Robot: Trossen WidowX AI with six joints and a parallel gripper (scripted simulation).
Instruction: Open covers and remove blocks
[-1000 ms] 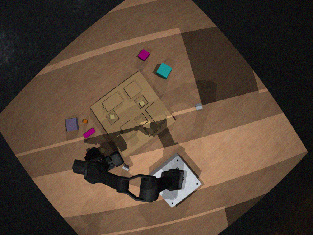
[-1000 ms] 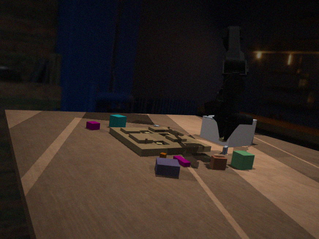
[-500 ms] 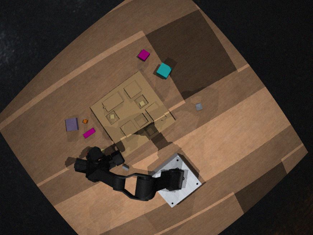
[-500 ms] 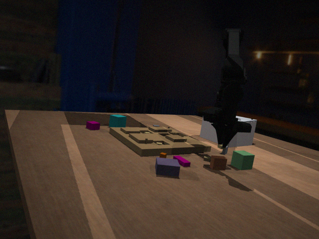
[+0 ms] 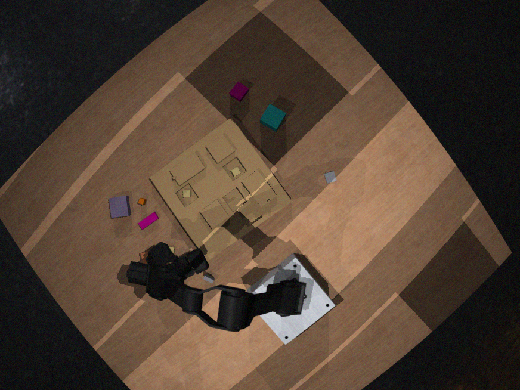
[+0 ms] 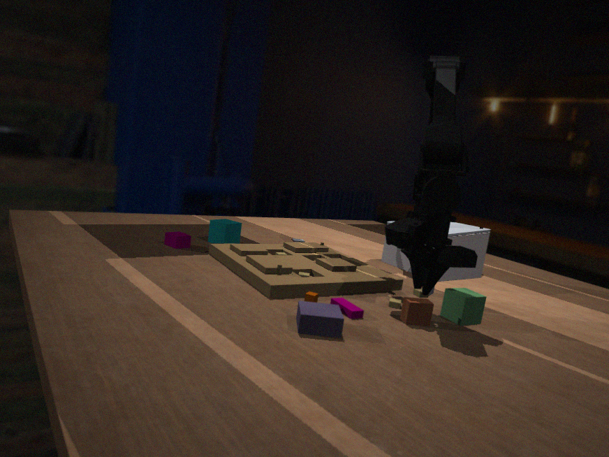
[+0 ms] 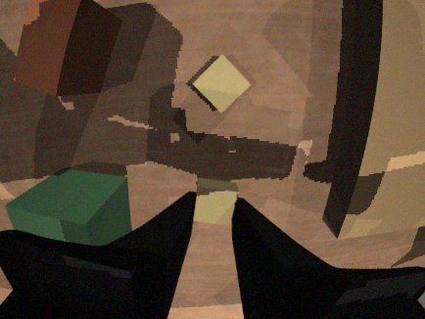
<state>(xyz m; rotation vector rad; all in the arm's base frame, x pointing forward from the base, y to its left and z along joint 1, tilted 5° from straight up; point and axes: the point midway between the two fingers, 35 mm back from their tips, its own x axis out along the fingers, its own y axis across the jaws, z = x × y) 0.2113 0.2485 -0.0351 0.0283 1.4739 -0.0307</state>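
Observation:
My gripper (image 7: 214,203) (image 6: 424,291) is shut on a small olive block (image 7: 215,209) and holds it just above the table, beside the near corner of the tan puzzle board (image 5: 161,181) (image 6: 295,291). A pale yellow block (image 7: 221,83) (image 6: 394,302) lies on the table just ahead of the fingers. Two more pale blocks sit in open wells on the board, one (image 5: 235,171) towards the back and one (image 5: 186,192) at the left. The other covers (image 5: 187,167) (image 5: 220,147) stand slid aside.
A brown cube (image 7: 66,41) (image 6: 416,310) and a green cube (image 7: 71,204) (image 6: 462,305) stand close to the gripper. A purple block (image 5: 119,206), magenta bar (image 5: 148,220), orange bit (image 5: 142,201), magenta cube (image 5: 238,90), teal cube (image 5: 272,117) and grey bits (image 5: 330,177) (image 5: 209,277) lie around the board. The arm's base (image 5: 308,316) is at the right.

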